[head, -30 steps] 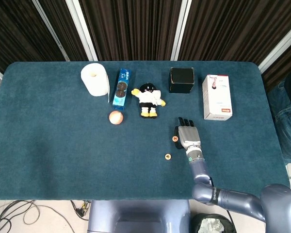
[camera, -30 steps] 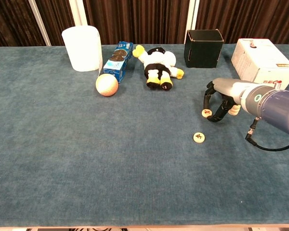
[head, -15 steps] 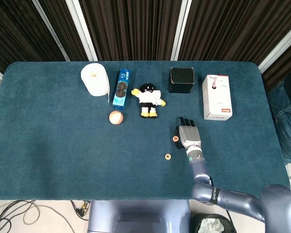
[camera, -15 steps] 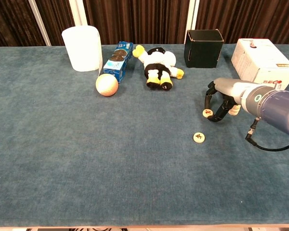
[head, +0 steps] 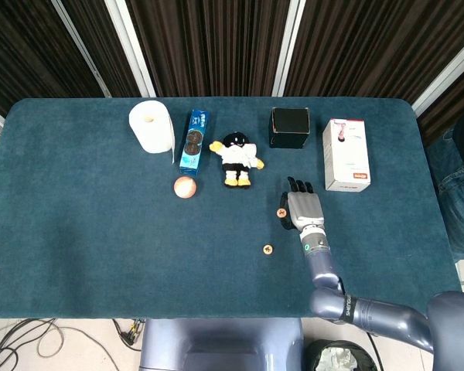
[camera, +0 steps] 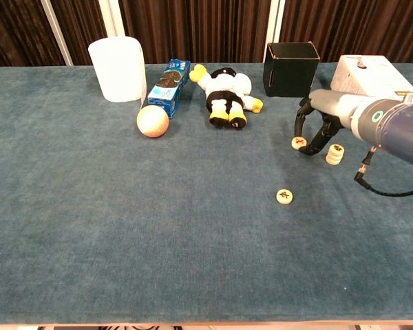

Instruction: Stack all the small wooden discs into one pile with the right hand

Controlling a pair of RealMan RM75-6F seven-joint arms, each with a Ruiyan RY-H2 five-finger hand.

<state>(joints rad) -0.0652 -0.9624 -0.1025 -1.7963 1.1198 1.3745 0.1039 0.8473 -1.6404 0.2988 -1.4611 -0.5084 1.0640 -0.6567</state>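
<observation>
Your right hand (camera: 319,128) hangs above the blue table (camera: 124,227), a small wooden disc (camera: 299,143) pinched at the tips of its down-curled fingers (camera: 305,117) and, by the look of the chest view, lifted clear of the cloth. Just beside the hand, on its outer side, stands the pile of discs (camera: 335,153), a few high as far as can be told. One loose disc (camera: 284,196) lies flat on the table nearer you than the hand and a little to its inner side, well apart from the pile.

The job looks part done: a pile exists, one disc is in your grasp and appears bound for it, and the loose disc is left to fetch afterwards. No other stray discs show in either view.

Of your left hand only a black fingertip is visible, at the left edge of the head view.
</observation>
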